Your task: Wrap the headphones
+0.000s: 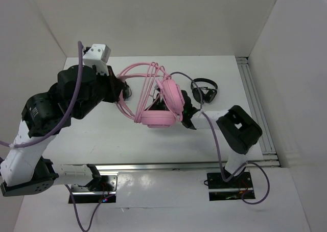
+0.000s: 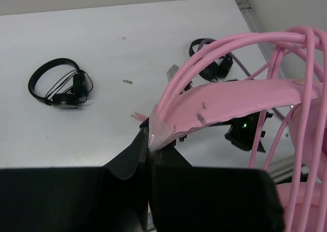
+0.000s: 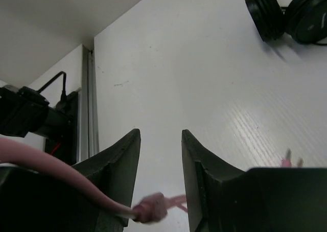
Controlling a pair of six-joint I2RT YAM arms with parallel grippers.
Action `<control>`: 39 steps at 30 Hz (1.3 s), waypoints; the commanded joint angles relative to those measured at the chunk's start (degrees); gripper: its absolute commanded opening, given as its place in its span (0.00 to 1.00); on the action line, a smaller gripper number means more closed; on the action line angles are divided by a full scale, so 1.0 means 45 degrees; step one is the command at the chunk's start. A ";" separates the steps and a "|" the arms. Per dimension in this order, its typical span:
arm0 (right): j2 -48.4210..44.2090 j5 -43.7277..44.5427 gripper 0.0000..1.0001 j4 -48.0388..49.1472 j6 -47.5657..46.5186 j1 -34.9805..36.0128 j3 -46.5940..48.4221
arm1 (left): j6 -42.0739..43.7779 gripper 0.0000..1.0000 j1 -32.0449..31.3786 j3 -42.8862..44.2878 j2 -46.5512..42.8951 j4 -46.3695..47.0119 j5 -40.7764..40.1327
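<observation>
Headphones (image 1: 163, 107) are found mid-worktop (image 1: 102, 135), between the arms. The headband (image 2: 245, 96) and several cable loops (image 2: 204, 53) are clamped together in the left tool (image 2: 149, 140), probably so the winding cannot slip. The right tool (image 3: 160, 135) is seen with jaws parted, and the cable end (image 3: 150, 209) lies low between them, unpinched. Bare worktop is left ahead. Black headphones (image 3: 286, 15) and the side rail (image 1: 255, 104) are to be avoided.

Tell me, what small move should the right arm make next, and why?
Probably close the right gripper on the cable end: its jaws stand apart, the cable already loops over the headband, and the left gripper pinches both.
</observation>
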 commanded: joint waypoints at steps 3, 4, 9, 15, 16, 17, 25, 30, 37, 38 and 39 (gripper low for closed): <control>0.1760 -0.0456 0.48 0.3867 0.1563 0.0267 -0.0109 | -0.1964 0.00 -0.0049 0.0818 -0.0463 0.2078 -0.2083; 0.1918 -0.0572 0.50 0.4508 0.1719 0.0268 -0.0227 | -0.1964 0.00 -0.0049 0.0995 -0.0327 0.2078 -0.2199; 0.2447 -0.0689 0.50 0.5548 0.2306 0.0268 -0.0599 | -0.1963 0.00 -0.0049 0.1097 -0.0364 0.1843 -0.2473; 0.3382 -0.0534 0.51 0.5666 0.2306 0.0268 -0.0267 | -0.2353 0.00 -0.0049 0.0606 -0.1028 0.1843 -0.2921; 0.3501 -0.0418 0.50 0.5880 0.2480 0.0268 -0.0151 | -0.2354 0.00 -0.0049 0.0606 -0.1029 0.1843 -0.3135; 0.3502 -0.0417 0.48 0.6017 0.2656 0.0268 -0.0150 | -0.2354 0.00 -0.0049 0.0606 -0.1029 0.1843 -0.3311; 0.4341 -0.0027 0.22 0.6292 0.2658 0.0757 -0.0306 | -0.3214 0.00 -0.0049 0.0490 -0.1262 0.1707 -0.4464; 0.4049 0.0500 0.05 0.6644 0.2523 0.1127 -0.1436 | -0.3838 0.00 -0.0049 0.0489 -0.0992 0.1434 -0.5596; 0.0811 0.3544 0.00 0.5827 0.1275 0.3426 -0.4112 | -0.3839 0.00 0.2248 0.0781 0.0976 0.1550 -0.5055; -0.0102 0.3876 0.00 0.5456 0.1097 0.3761 -0.4308 | -0.3839 0.00 0.2701 0.0898 0.1311 0.1550 -0.4645; -0.0575 0.4595 0.00 0.4563 0.0863 0.4132 -0.4464 | -0.3839 0.00 0.3111 0.1073 0.1624 0.1550 -0.3984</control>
